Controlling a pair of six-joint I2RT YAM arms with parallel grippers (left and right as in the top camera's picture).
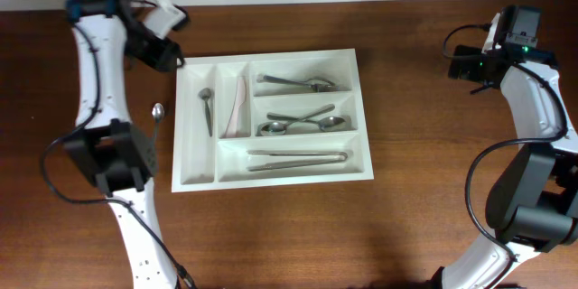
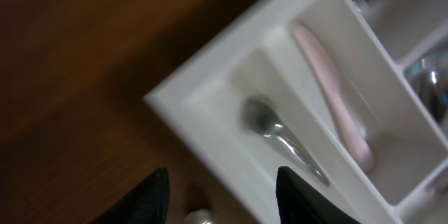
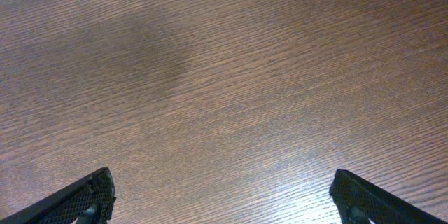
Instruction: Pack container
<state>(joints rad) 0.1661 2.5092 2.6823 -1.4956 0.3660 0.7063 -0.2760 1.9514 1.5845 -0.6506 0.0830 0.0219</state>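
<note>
The white cutlery tray [image 1: 271, 176] lies mid-table. Its left narrow slot holds a small spoon [image 1: 207, 108] and the slot beside it a pink utensil [image 1: 238, 107]. The wide slots hold spoons [image 1: 298, 81], more spoons [image 1: 305, 123] and tongs [image 1: 298, 158]. A loose spoon [image 1: 157, 113] lies on the table left of the tray. My left gripper [image 1: 170, 57] is open and empty above the tray's far left corner. In the left wrist view [image 2: 222, 182] its fingers straddle the tray's wall [image 2: 210, 133], and the small spoon [image 2: 280, 136] and pink utensil [image 2: 332, 91] show. My right gripper [image 1: 459, 61] is open.
The right wrist view shows only bare wooden table [image 3: 224, 77] between the right gripper's open fingers [image 3: 224, 189]. A blurred bit of shiny metal [image 2: 198, 217] shows at the bottom edge of the left wrist view. Both arm bases stand at the table's front corners.
</note>
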